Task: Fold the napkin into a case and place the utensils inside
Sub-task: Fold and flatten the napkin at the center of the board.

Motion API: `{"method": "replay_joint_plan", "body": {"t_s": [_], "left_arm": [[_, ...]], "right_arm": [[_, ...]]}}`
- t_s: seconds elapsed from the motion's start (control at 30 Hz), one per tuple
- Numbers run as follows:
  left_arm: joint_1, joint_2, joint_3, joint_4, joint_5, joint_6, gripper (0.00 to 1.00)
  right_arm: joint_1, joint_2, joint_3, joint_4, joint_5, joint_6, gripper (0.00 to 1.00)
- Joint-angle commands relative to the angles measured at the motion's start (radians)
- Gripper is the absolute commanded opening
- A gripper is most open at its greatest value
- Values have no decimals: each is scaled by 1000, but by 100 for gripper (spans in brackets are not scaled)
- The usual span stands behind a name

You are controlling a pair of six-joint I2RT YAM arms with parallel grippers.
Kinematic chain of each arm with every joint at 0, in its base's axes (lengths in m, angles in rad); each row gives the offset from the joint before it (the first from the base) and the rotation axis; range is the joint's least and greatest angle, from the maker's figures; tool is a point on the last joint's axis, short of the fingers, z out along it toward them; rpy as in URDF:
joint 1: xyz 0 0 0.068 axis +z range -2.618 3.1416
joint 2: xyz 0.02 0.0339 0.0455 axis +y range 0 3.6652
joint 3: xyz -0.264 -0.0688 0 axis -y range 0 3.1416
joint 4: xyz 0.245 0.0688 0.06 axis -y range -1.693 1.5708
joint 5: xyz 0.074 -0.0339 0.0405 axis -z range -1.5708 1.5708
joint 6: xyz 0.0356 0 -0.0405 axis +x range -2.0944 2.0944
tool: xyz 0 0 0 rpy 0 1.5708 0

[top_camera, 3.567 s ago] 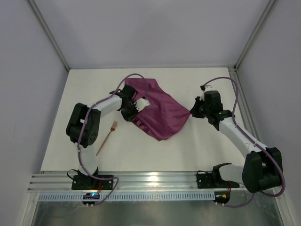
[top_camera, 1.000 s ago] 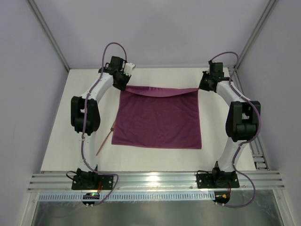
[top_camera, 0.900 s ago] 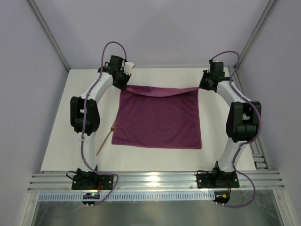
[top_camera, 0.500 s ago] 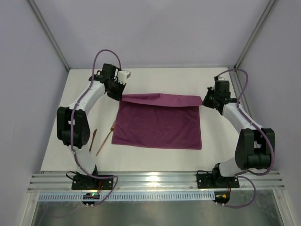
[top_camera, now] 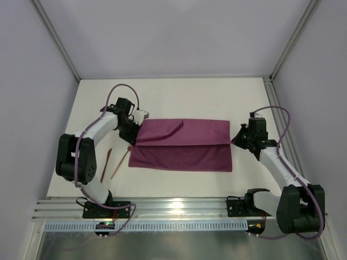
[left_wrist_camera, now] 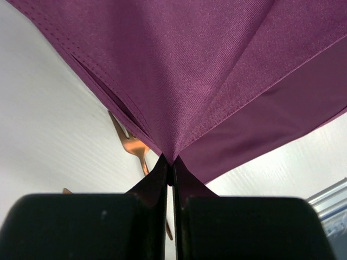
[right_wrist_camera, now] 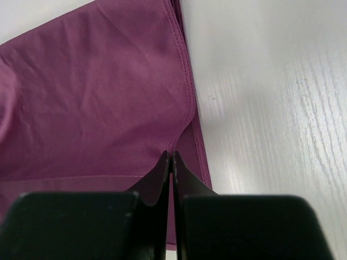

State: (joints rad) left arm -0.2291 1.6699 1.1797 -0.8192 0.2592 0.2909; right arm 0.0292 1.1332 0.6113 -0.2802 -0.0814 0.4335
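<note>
The plum-purple napkin (top_camera: 181, 142) lies on the white table, its far half folded forward over the near half as a wide band. My left gripper (top_camera: 134, 134) is shut on the folded flap's left corner; the left wrist view shows the cloth (left_wrist_camera: 206, 70) fanning out from the pinched tips (left_wrist_camera: 169, 162). On the flap's right corner my right gripper (top_camera: 233, 138) is shut, tips (right_wrist_camera: 171, 156) on the hem of the cloth (right_wrist_camera: 97, 108). Just left of the napkin lie two of the copper utensils: a fork (top_camera: 120, 165) (left_wrist_camera: 133, 145) and a second slim piece (top_camera: 104, 163).
The white table (top_camera: 179, 97) is walled by grey panels at the back and sides. An aluminium rail (top_camera: 179, 208) carrying both arm bases runs along the near edge. The utensils lie close to the left arm's forearm.
Both grippers have drawn the napkin's far edge toward the near side, laying it over the lower half. The left arm's shift has uncovered the second utensil.
</note>
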Motion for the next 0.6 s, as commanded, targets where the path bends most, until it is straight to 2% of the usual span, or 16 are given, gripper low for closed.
{"method": "replay_joint_plan", "body": {"t_s": [0.0,0.27,0.57], "left_arm": [[1,-67,-34,-21,22,44,0],[1,-162,-80,-90,9,86,0],[-7,-185,-137,-121,23,94,0]], "right_arm": [[18,-44,-18,-34,3,31,3],[28,-107,-13,-160,-18,33,3],[31,-125,-51,-221,-43,70,3]]}}
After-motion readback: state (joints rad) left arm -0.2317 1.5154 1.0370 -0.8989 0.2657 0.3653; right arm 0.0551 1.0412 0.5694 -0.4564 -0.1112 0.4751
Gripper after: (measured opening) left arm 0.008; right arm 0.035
